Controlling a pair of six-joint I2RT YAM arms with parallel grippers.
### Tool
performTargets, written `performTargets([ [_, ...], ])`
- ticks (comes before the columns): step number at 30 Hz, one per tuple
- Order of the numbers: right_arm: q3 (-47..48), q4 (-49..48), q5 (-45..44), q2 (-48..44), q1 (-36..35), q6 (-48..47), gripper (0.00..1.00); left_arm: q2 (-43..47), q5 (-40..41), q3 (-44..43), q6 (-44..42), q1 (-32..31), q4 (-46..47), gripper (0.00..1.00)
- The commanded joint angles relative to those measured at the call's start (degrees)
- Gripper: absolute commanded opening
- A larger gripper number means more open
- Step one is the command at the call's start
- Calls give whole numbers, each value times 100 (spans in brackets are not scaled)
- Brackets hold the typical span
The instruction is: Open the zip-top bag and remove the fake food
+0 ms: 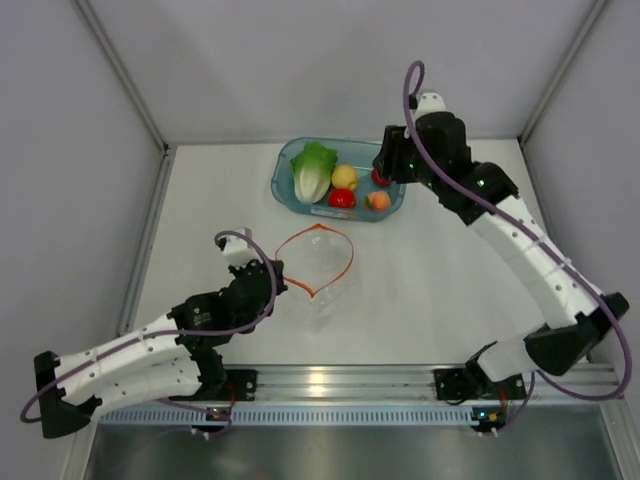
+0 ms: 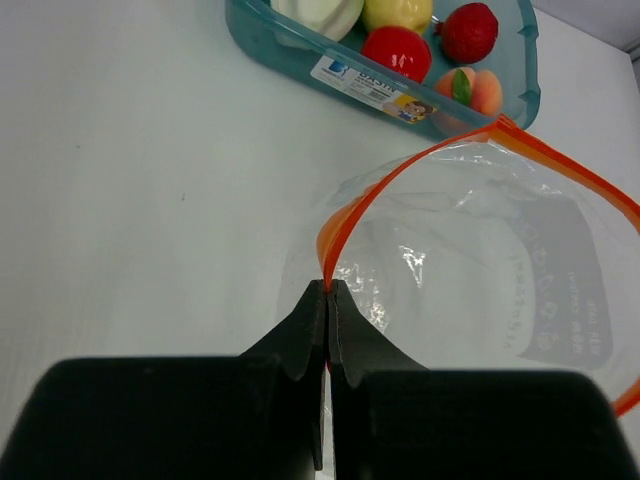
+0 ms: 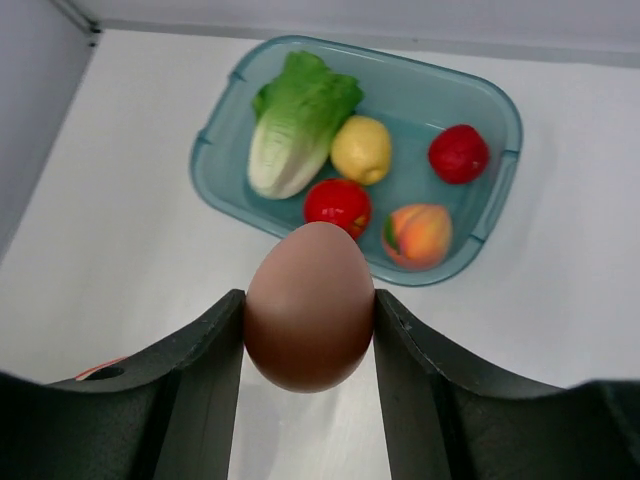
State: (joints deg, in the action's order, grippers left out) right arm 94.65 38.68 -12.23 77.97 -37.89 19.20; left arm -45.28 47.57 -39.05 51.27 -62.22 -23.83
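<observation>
With left gripper (image 2: 328, 290) clamped shut, pinching the orange-red zip strip (image 2: 420, 170) of the zip-top bag (image 1: 318, 270), gaping wide near the middle of the table (image 1: 450, 290). With right gripper (image 3: 310, 300) half spread, squeezing a brown egg (image 3: 310, 330) by the right end of the teal bin (image 3: 505, 110) at the table's far edge, loaded with lettuce (image 3: 295, 135), lemon (image 3: 360, 150), peach (image 3: 420, 235) and two red pieces (image 3: 338, 205).

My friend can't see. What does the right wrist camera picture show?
The right gripper holds a brown egg. Behind it sits a teal bin with a lettuce, a lemon, a peach and two red pieces.
</observation>
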Motion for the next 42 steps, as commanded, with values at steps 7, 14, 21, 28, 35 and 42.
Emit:
performTargets([
  [7, 1238, -563, 371, 2527, 1222, -487, 44, 423, 718, -858, -424, 69, -1174, 0],
  [14, 2539, -537, 247, 4322, 1346, -540, 50, -77, 1360, -1808, -853, 446, -2318, 0],
  [21, 2751, -756, 713, 4823, 1354, -707, 91, -455, 1132, -1949, -1461, 1351, -2345, 0],
  [28, 2656, -598, 538, 4326, 1346, -830, 100, -939, 1132, -1835, -1523, 1845, -2327, 0],
  [35, 1039, -564, 484, 2593, 1372, -690, 99, -1536, 824, -1905, -1321, 1836, -2301, 0],
  [42, -1297, -834, 801, 460, 1433, -418, 99, -2046, 464, -1843, -1005, 1775, -2275, 0],
])
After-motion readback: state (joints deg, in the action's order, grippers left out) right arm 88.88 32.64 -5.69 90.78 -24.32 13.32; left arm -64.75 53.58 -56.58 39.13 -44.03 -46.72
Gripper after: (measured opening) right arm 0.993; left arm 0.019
